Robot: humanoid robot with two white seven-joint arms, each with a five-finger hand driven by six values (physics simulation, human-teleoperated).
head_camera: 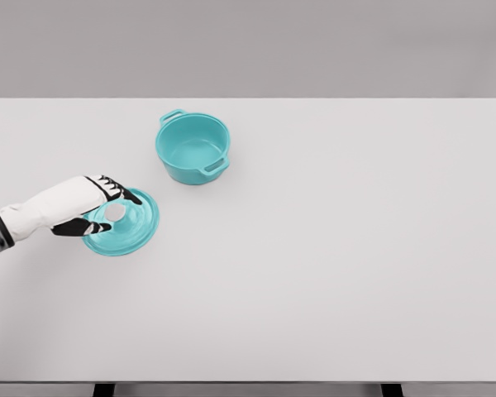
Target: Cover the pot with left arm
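On smooth table (pixel 331 273), round teal lid (pixel 136 227), perhaps gripped by left fingers (pixel 124 194).

The pot (pixel 193 148) and lid (pixel 126 222) are plain teal, the lid's knob (pixel 115 212) white; the left hand (pixel 84 204) is white with black fingers (pixel 126 193); the tabletop (pixel 331 248) pale grey

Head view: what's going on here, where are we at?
The left hand is at the teal lid, which lies on the white table, with its fingers closing around the knob at the lid's centre. Whether the lid has left the surface can't be told. The teal pot sits open and uncovered farther back and to the right, apart from the lid. The right arm is not in the picture. So the lid is being grasped and the covering is not yet done.
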